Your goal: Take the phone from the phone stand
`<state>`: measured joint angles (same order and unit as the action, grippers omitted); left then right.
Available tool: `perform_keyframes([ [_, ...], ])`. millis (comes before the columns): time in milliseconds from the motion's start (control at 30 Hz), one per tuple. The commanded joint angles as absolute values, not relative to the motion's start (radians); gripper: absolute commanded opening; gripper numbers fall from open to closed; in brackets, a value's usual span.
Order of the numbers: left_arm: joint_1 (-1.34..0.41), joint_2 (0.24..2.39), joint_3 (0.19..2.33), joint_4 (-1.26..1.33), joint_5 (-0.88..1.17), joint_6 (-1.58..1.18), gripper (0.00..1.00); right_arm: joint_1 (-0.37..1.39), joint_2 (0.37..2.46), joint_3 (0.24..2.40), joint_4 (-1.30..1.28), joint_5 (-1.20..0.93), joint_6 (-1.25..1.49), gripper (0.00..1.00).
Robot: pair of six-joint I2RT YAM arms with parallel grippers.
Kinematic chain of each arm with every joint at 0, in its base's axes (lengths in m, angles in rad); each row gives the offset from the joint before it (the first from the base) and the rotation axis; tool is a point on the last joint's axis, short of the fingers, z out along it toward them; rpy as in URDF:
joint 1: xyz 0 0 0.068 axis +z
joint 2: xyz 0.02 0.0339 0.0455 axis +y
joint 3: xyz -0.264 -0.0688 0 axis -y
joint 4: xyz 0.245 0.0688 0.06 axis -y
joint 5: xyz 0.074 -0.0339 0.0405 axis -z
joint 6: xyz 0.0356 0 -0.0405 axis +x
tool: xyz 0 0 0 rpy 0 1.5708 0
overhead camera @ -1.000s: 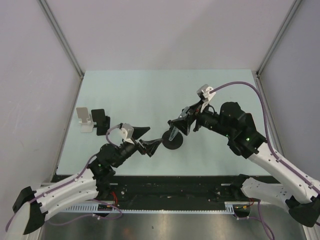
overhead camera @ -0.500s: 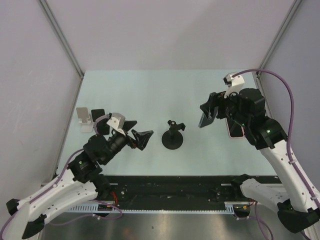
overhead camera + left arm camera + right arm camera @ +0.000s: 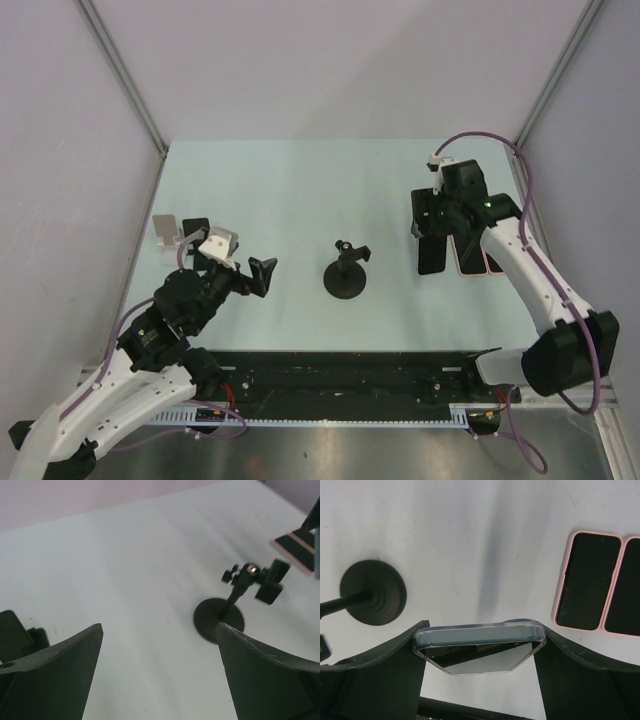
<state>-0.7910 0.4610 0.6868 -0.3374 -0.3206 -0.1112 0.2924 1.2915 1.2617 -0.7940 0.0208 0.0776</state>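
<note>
The black phone stand (image 3: 346, 272) stands at the table's centre on its round base, with nothing in its clamp; it also shows in the left wrist view (image 3: 235, 597) and the right wrist view (image 3: 372, 599). The phone (image 3: 479, 647), dark-screened in a clear case, sits crosswise between my right gripper's (image 3: 481, 630) fingers. From above, the phone (image 3: 432, 258) hangs low over the table well right of the stand, under my right gripper (image 3: 431, 230). My left gripper (image 3: 255, 280) is open and holds nothing, left of the stand; its jaws (image 3: 159, 626) stand wide apart.
Two pink-cased phones (image 3: 475, 255) lie flat just right of the held phone, also seen in the right wrist view (image 3: 587, 580). A white stand (image 3: 168, 238) and a dark flat object (image 3: 196, 232) sit at the table's left edge. Walls close in on both sides.
My right arm carried the phone off the stand and away to the right beside the pink phones. My left gripper opened fully and drew back left.
</note>
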Motion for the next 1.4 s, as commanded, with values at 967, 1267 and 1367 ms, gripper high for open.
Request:
perform_keyframes([
  [967,-0.555,0.512,0.607,-0.342,-0.123,-0.049,1.00,0.225,2.002,1.456,-0.657,0.180,-0.031,0.13],
  [1267,-0.546,0.502,0.604,-0.341,-0.110,-0.051,1.00,0.221,2.042,1.465,-0.629,0.164,-0.022,0.59],
  [1367,-0.546,0.502,0.603,-0.342,-0.109,-0.051,1.00,0.222,2.039,1.465,-0.638,0.153,-0.011,0.75],
])
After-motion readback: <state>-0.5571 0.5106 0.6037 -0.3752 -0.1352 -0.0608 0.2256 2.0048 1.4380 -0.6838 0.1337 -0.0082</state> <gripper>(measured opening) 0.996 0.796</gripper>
